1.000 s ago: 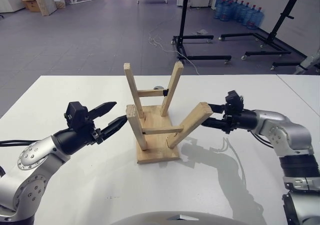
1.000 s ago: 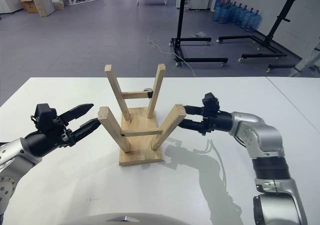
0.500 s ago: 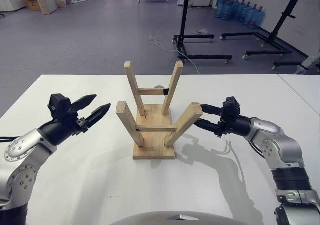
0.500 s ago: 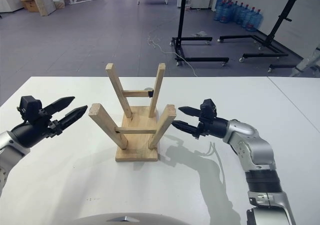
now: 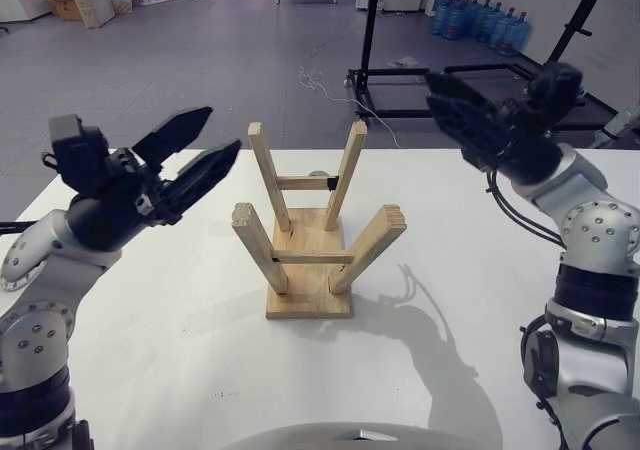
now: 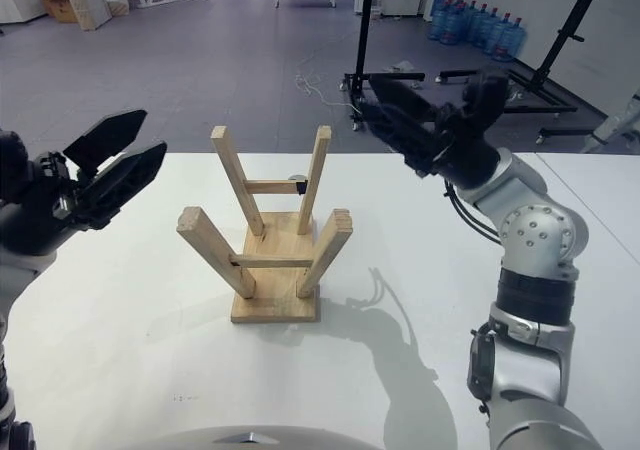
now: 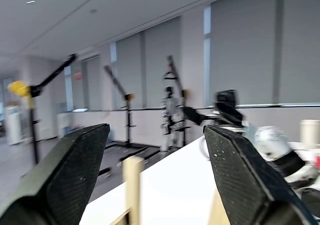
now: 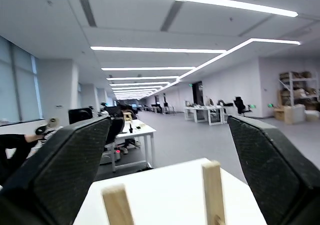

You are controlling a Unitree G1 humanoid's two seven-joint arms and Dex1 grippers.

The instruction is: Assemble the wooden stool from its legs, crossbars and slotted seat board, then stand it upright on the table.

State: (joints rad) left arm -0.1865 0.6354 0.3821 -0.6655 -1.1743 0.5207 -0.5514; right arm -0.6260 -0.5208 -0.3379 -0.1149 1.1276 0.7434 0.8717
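stool [image 5: 310, 258] inverted on table [image 5: 150, 350] | left pincer [image 5: 223, 129] spread | right pincer [image 5: 433, 90] aloft

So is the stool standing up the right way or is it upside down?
Upside down. The stool has its seat board lying flat on the table, and all four legs stick up in the air.

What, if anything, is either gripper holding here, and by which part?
Nothing. The left gripper and right gripper hang above the table, jaws open, clear of the upturned stool.

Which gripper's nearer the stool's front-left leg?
Left. The left gripper hovers open, raised just left of the front-left leg; the right gripper is raised past the far-right side of the stool.
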